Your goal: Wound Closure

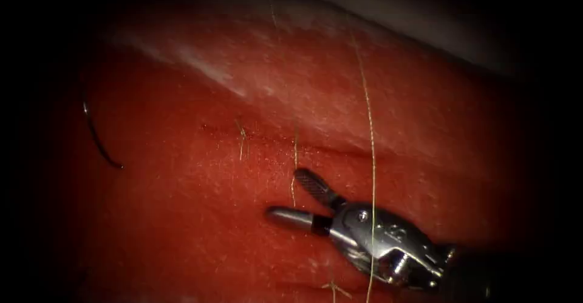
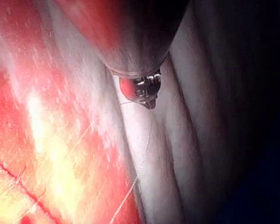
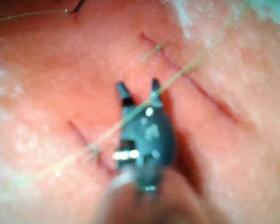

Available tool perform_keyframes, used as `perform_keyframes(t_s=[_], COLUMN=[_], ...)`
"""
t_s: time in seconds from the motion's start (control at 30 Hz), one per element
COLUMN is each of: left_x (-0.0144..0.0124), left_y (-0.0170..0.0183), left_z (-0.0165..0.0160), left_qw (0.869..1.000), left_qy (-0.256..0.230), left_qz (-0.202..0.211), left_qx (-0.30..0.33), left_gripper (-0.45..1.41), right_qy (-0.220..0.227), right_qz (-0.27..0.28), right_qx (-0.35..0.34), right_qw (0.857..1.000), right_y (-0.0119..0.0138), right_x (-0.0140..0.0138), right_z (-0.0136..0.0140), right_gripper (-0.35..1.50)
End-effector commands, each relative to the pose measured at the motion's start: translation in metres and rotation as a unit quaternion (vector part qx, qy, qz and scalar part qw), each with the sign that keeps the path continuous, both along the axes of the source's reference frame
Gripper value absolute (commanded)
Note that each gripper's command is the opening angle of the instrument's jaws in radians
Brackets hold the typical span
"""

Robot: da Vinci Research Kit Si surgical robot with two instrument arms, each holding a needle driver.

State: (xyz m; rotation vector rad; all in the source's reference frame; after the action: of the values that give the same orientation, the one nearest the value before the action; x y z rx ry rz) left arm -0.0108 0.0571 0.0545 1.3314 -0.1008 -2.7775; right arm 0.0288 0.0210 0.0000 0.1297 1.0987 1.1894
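The right tool point(image 1: 284, 192) stands open just below the cut point(image 1: 273, 139), over the tissue point(image 1: 182, 218), and holds nothing. Its spread jaws also appear in the right wrist view point(image 3: 137, 87), with thread point(image 3: 186, 70) passing across the tool. A long thread point(image 1: 371, 157) runs taut from the bottom edge up past the cut. The curved needle point(image 1: 97, 136) lies free on the tissue at the far left, held by neither tool. The left tool point(image 2: 148, 95) is off the tissue's edge, and thread point(image 2: 140, 172) runs straight from its shut tip.
Two stitches point(image 1: 242, 139) point(image 1: 296, 151) cross the cut. A short end of thread point(image 1: 334, 288) lies near the bottom edge. A pale surface point(image 1: 425, 17) borders the tissue at the back right. A second short red mark point(image 3: 81, 133) lies beside the right tool.
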Motion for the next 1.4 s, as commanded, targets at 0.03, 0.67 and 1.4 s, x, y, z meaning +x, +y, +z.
perform_keyframes(t_s=[0.03,0.67,1.4], left_x=[-0.0002,0.0058,-0.0003], left_y=[-0.0003,-0.0158,-0.0302], left_z=[-0.0003,-0.0156,-0.0186], left_qw=[1.000,0.971,0.953], left_qy=[-0.019,-0.179,-0.265], left_qz=[0.000,-0.106,-0.104], left_qx=[0.010,0.120,0.102], left_gripper=[-0.35,-0.35,-0.35], right_qy=[0.005,0.085,0.116], right_qz=[-0.005,-0.129,-0.161], right_qx=[0.003,0.012,-0.026], right_qw=[1.000,0.988,0.980], right_y=[0.0004,0.0082,0.0122], right_x=[0.0007,0.0007,0.0084], right_z=[-0.0006,0.0017,0.0075], right_gripper=[1.19,0.94,-0.35])
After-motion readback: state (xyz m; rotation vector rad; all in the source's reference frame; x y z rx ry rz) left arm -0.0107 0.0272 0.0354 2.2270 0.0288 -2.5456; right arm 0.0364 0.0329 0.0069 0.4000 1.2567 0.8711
